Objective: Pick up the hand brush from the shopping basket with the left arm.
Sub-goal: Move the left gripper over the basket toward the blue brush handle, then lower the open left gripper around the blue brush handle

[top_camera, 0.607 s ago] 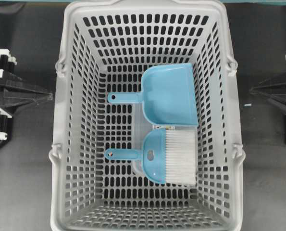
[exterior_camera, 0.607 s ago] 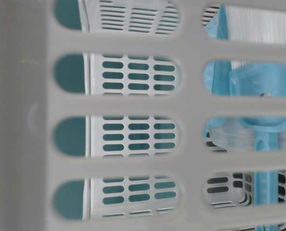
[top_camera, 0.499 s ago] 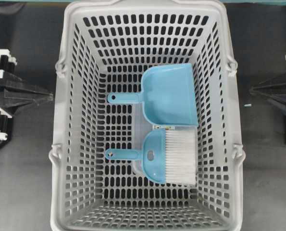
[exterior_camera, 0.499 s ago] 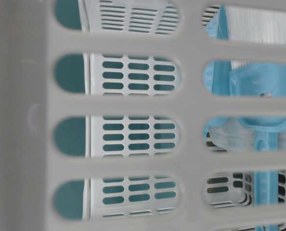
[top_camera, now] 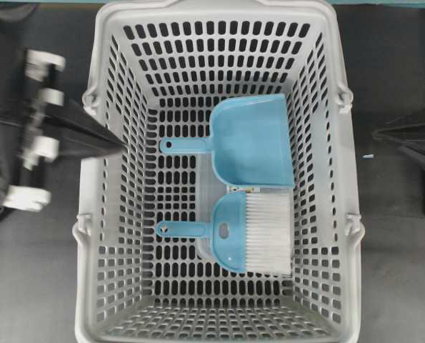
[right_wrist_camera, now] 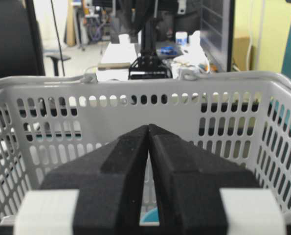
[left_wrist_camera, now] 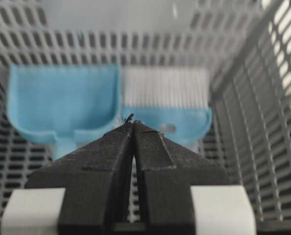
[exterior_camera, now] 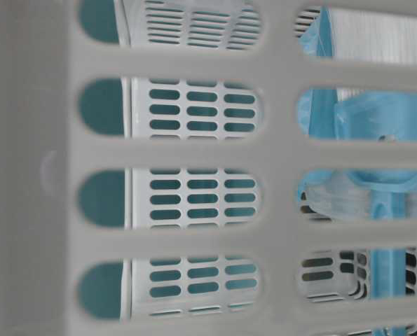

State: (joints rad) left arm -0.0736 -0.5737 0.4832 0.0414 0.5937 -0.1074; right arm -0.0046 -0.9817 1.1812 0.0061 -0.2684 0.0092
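Both grippers, left (left_wrist_camera: 132, 122) and right (right_wrist_camera: 148, 128), have jaws pressed together, holding nothing, above the shopping basket (top_camera: 91, 214) rim.

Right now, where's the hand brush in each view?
Overhead: hand brush lower right of centre, below the dustpan.
Table-level: upper right, behind the shopping basket wall.
Left wrist: centre right, above the shut left claw.
Right wrist: cannot tell.
Landmark: the dustpan beside it.
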